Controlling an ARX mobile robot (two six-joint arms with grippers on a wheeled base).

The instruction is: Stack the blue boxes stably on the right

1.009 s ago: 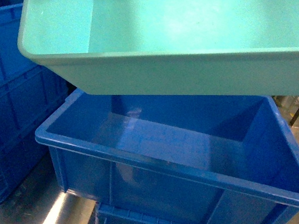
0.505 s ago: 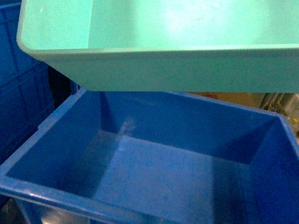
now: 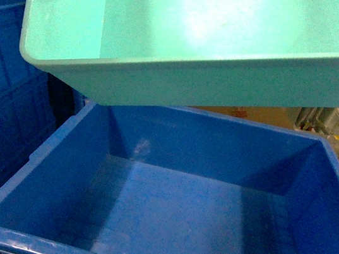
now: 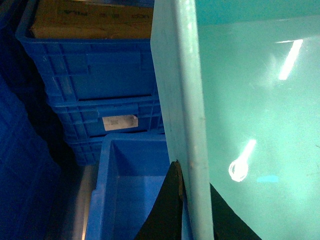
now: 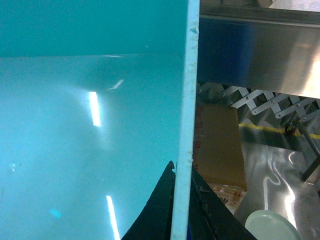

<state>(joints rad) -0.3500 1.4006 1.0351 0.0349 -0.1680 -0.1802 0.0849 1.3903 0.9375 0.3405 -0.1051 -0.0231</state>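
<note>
Both arms carry the turquoise tub (image 3: 200, 48) in the air, one on each short rim. The left end effector (image 4: 192, 210) is clamped over the tub's left rim, one dark finger outside the wall and one inside. The right end effector (image 5: 181, 210) pinches the opposite rim the same way.

Directly below both end effectors sits an open dark-blue crate (image 3: 163, 209), empty, with the tub hovering clear of it and overhanging its far edge. To the outside of the left end effector stands a stack of ribbed blue crates (image 4: 100, 90), the top one carrying a brown cardboard box (image 4: 90, 20).

The tub hangs tilted, its left corner lower than its right. Lowered like this, that corner would probably meet the crate first and wedge or rock, leaving an unstable stack. The grip is a thin pinch on smooth, glossy plastic, so uneven motion between the arms could let a rim slip free.
</note>
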